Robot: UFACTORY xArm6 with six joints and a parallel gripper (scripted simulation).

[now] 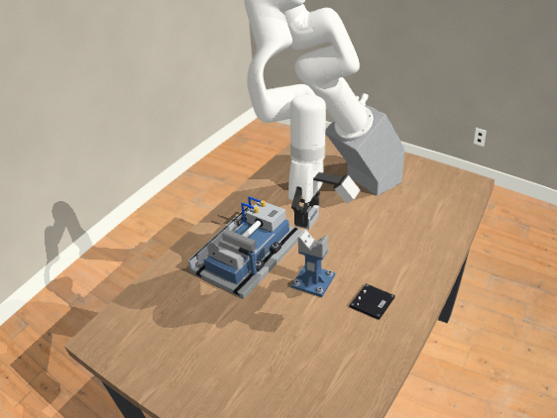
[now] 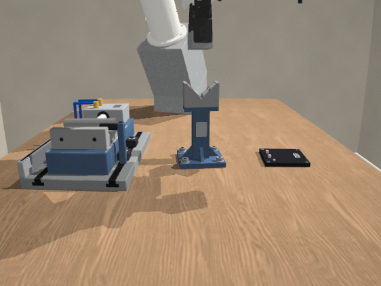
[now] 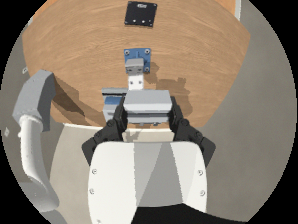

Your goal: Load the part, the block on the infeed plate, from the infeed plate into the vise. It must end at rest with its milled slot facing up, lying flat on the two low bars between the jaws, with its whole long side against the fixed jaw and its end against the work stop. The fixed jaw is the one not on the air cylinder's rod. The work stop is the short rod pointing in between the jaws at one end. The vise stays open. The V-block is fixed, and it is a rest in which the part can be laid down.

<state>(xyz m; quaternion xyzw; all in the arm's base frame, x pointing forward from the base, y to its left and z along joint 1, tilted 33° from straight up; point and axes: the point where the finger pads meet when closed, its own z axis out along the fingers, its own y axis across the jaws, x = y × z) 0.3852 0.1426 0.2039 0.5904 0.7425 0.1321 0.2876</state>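
My gripper is shut on the part, a grey metal block, and holds it in the air above and just behind the V-block. In the wrist view the block lies crosswise between the two black fingers. In the exterior view the gripper hangs high over the V-block, and the block shows at the fingertips. The vise stands open left of the V-block, with the air cylinder at its far end. The black infeed plate lies bare to the right.
The robot's grey base stands behind the V-block. The V-block's blue post and bolted foot rise between the vise and the infeed plate. Blue air hoses stick up at the vise's far end.
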